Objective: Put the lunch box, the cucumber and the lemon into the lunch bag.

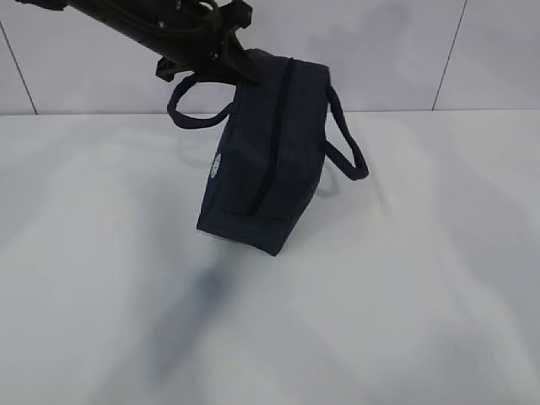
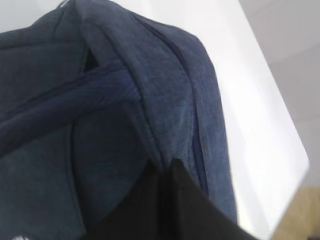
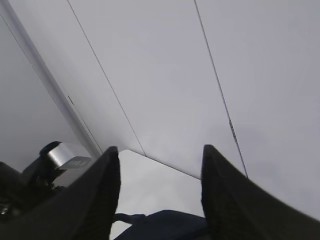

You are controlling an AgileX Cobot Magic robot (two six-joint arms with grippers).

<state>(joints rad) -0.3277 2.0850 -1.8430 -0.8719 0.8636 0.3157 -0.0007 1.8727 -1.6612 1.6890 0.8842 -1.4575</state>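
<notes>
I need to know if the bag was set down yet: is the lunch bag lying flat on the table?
No, the lunch bag hangs tilted from the left gripper, above the table.

The dark navy lunch bag (image 1: 266, 156) hangs tilted above the white table (image 1: 405, 295), gripped at its upper end by the left claw (image 1: 221, 52) that reaches in from the top left. Its zipper line runs down the middle, one loop handle sticks out on each side, and a small white round logo (image 1: 217, 164) shows on the left face.
</notes>
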